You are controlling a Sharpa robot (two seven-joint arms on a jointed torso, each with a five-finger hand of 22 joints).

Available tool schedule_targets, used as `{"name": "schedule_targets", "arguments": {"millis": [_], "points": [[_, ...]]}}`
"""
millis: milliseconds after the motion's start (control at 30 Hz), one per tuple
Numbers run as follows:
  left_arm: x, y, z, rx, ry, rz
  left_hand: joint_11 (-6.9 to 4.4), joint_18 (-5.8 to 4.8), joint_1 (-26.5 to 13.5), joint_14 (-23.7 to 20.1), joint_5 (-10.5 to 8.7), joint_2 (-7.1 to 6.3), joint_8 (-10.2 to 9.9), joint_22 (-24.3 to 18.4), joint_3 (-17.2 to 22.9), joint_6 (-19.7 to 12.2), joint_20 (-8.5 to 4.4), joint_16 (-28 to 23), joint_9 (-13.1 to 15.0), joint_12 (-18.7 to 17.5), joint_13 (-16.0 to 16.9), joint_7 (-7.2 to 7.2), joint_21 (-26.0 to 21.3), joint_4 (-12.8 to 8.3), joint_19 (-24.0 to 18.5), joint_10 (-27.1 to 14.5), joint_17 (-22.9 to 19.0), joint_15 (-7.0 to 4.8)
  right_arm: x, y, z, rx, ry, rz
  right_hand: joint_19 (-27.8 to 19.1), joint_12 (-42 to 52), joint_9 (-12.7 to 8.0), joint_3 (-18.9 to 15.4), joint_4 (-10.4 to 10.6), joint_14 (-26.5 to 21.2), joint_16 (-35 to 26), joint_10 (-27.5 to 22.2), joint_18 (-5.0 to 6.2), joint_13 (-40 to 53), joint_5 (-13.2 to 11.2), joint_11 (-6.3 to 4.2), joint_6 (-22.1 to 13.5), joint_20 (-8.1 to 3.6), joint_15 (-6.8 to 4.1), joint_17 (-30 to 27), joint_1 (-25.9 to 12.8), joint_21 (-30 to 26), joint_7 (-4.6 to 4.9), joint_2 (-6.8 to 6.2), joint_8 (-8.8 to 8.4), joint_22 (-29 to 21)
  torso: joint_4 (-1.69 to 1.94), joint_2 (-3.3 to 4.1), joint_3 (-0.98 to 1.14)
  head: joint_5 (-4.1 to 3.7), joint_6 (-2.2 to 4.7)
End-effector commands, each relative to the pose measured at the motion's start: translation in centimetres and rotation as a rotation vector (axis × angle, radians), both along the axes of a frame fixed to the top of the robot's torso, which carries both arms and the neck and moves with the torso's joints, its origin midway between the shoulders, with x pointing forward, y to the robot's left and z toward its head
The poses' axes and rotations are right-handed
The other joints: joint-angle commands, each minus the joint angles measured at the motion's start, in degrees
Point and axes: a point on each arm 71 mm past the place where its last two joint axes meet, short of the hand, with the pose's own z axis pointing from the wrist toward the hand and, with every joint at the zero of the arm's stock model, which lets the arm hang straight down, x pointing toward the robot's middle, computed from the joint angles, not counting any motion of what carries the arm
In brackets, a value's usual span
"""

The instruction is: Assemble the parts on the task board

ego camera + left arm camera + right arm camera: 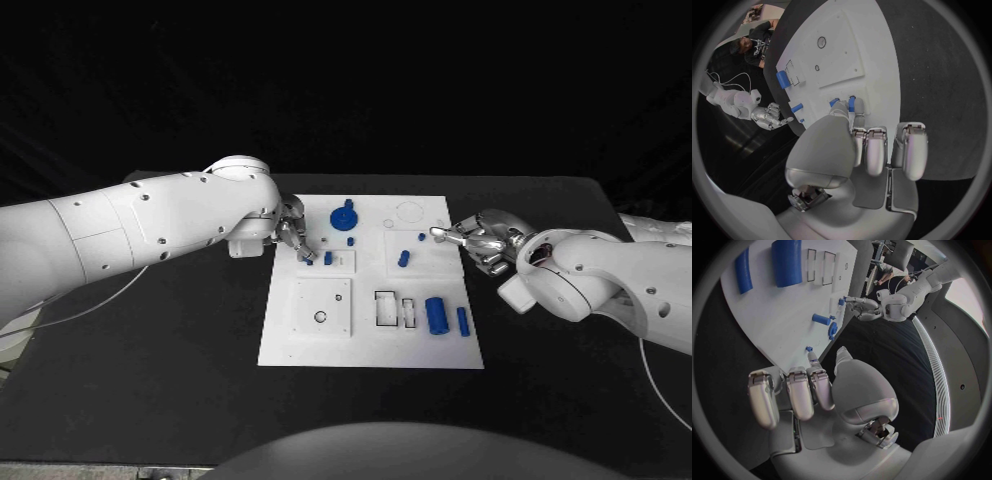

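- Left hand [293, 236] over the board's [369, 350] left middle, fingertips at two short blue pegs [848, 103]; whether it pinches one I cannot tell.
- Right hand [480, 240] at the board's right edge, fingers partly curled, holding nothing I can see.
- Likely step: seating a peg; next needs fine alignment.
- Board matte white; other blue parts [436, 312] include smooth cylinders and a toothed gear.
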Motion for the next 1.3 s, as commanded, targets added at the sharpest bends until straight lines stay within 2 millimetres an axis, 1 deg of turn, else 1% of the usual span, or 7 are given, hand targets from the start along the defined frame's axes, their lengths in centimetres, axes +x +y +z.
{"name": "schedule_targets", "arguments": {"millis": [33, 233, 467, 700, 1033, 1167, 1300], "points": [[-0.24, -0.37, -0.22, -0.002, 0.019, -0.023, -1.15, -0.42, 0.8, 6.2, 0.30, 1.58, 0.4, 15.1, 0.3, 0.1, 0.41, 0.1, 0.0, -0.3, 11.1, -0.25, 0.1, -0.1, 5.9, 7.2, 15.1, -0.21, 0.00, 0.16, 0.01, -0.001, -0.007, 0.013, 6.0, 0.2, 0.1, -0.3, -0.1, 6.0, 0.2, 6.2, -0.39, 15.1, 0.2, 0.38, -0.5, 0.26, 0.42, 15.1, 0.1, 0.3, 0.66, 0.30, 0.39, 15.1, 0.06, 0.00, 0.01, -0.08, 0.03], [-0.25, -0.30, -0.24, -0.003, 0.020, -0.022, -1.15, -0.42, 0.8, 6.2, 0.30, 1.58, 0.4, 15.1, 0.3, 0.1, 0.41, 0.1, 0.0, -0.3, 11.1, -0.25, 0.1, -0.1, 5.9, 7.2, 15.1, -0.21, 0.00, 0.16, 0.01, -0.001, -0.007, 0.012, 6.0, 0.2, 0.1, -0.3, -0.1, 6.0, 0.2, 6.2, -0.39, 15.1, 0.2, 0.38, -0.5, 0.26, 0.42, 15.1, 0.1, 0.3, 0.66, 0.30, 0.39, 15.1, 0.02, 0.05, 0.03, 0.00, 0.14], [-0.23, -0.39, -0.26, -0.006, 0.024, -0.023, -1.15, -0.42, 0.8, 6.2, 0.26, 1.63, 0.4, 15.1, 0.5, 0.1, 0.43, 0.1, 0.1, -0.3, 11.1, -0.25, 0.1, -0.1, 5.9, 7.2, 15.1, -0.21, 0.00, 0.17, 0.01, -0.001, -0.007, 0.013, 6.0, 0.2, 0.1, -0.3, -0.1, 6.0, 0.2, 6.2, -0.39, 15.1, 0.2, 0.38, -0.5, 0.26, 0.42, 15.1, 0.1, 0.3, 0.66, 0.30, 0.39, 15.1, -0.03, 0.03, 0.02, -0.05, -0.13], [-0.26, -0.43, -0.30, -0.001, 0.030, -0.025, -1.15, -0.42, 0.8, 6.2, 0.26, 1.63, 0.4, 15.1, 0.5, 0.1, 0.43, 0.1, 0.1, -0.3, 11.1, -0.25, 0.1, -0.1, 5.9, 7.2, 15.1, -0.21, -0.03, 0.19, 0.01, 0.000, -0.007, 0.014, 6.0, 0.2, 0.1, -0.3, -0.1, 6.0, 0.2, 6.2, -0.39, 15.1, 0.2, 0.38, -0.5, 0.26, 0.42, 15.1, 0.1, 0.3, 0.66, 0.30, 0.39, 15.1, -0.01, 0.04, 0.04, -0.02, -0.19], [-0.25, -0.24, -0.35, 0.009, 0.039, -0.023, -1.14, -0.42, 0.8, 6.2, 0.25, 1.65, 0.4, 15.1, 0.7, 0.0, 0.44, 0.1, 0.1, -0.3, 11.1, -0.24, 0.1, -0.1, 5.9, 7.2, 15.1, -0.21, -0.03, 0.24, 0.01, 0.000, -0.007, 0.015, 6.0, 0.2, 0.1, -0.3, -0.1, 6.0, 0.2, 6.2, -0.39, 15.1, 0.2, 0.38, -0.5, 0.26, 0.42, 15.1, 0.1, 0.3, 0.66, 0.30, 0.39, 15.1, -0.01, 0.01, 0.00, -0.12, -0.30], [-0.24, -0.24, -0.36, 0.010, 0.040, -0.022, -1.14, -0.42, 0.8, 6.2, 0.23, 1.61, 0.4, 15.1, 0.7, 0.0, 0.45, 0.1, 0.1, -0.3, 11.1, -0.23, 0.1, -0.1, 5.9, 7.2, 15.1, -0.20, -0.02, 0.23, 0.01, 0.000, -0.006, 0.014, 6.0, 0.2, 0.1, -0.3, -0.1, 6.0, 0.2, 6.2, -0.39, 15.1, 0.2, 0.38, -0.5, 0.26, 0.42, 15.1, 0.1, 0.3, 0.66, 0.30, 0.39, 15.1, 0.05, 0.02, -0.02, -0.18, -0.20], [-0.24, -0.20, -0.37, 0.013, 0.041, -0.021, -1.01, -0.42, 0.4, 6.2, 0.01, 1.14, 0.2, 15.1, 1.0, -0.4, 0.42, 0.1, 0.1, -0.3, 11.1, -0.09, 0.1, 0.0, 5.9, 7.2, 15.1, -0.11, -0.02, 0.24, 0.01, 0.000, -0.006, 0.015, 6.0, 0.2, 0.1, -0.3, -0.1, 6.0, 0.2, 6.2, -0.39, 15.1, 0.2, 0.38, -0.5, 0.26, 0.42, 15.1, 0.1, 0.3, 0.66, 0.30, 0.39, 15.1, 0.00, 0.02, 0.03, -0.09, -0.21]]}}
